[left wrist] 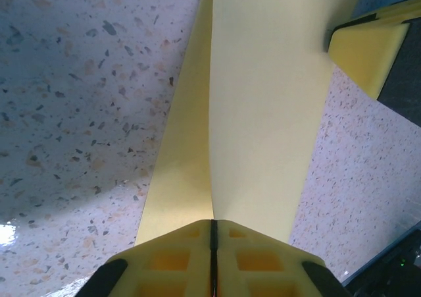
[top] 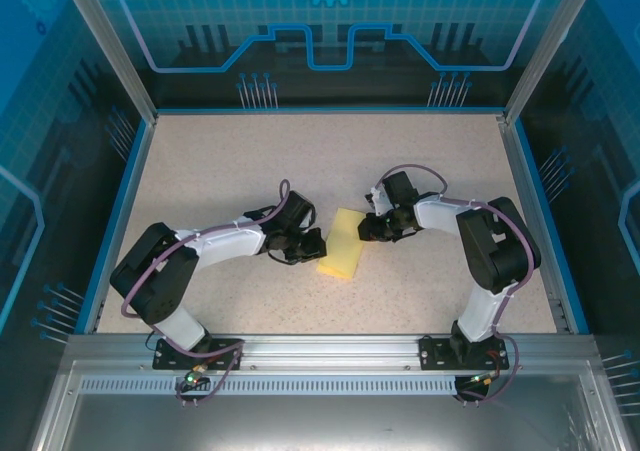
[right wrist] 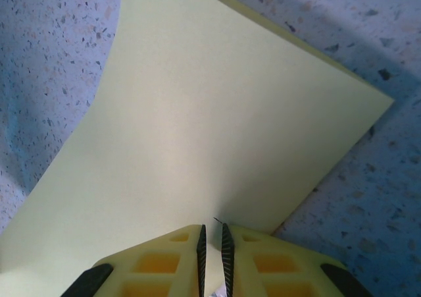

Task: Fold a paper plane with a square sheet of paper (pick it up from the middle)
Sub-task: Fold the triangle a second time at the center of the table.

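Sheet of paper right in the middle of the surface, and both arms are on it! From above it reads as a narrow yellow rectangle rather than a full square. Its long axis runs from far to near, with the near end leaning a touch left.

The left claw comes in from the left long edge, down toward the near half. Its wrist camera shows the fingers pressed together to a single dark line, clamped on the paper. A sharp ridge shoots straight away from that pinch, a darker flap falling off to its left and a brighter panel to its right.

Across the way, the right claw has the opposite long edge, nearer the far end. Its fingers stand almost together with a thin slit between them, and the paper's edge runs into that slit. That looks like a pinch too, though a looser one. The shadow on the speckled surface below suggests the sheet is lifted there.

So the two grips sit diagonally across the strip, paper between them, neither arm clearly closer. My read: this is early, a first lengthwise fold being set, with no nose or wings yet. Whatever comes next turns on that ridge lying in line with the left claw. If the right side pulls across it rather than along it, the crease could skew or the paper could slip.
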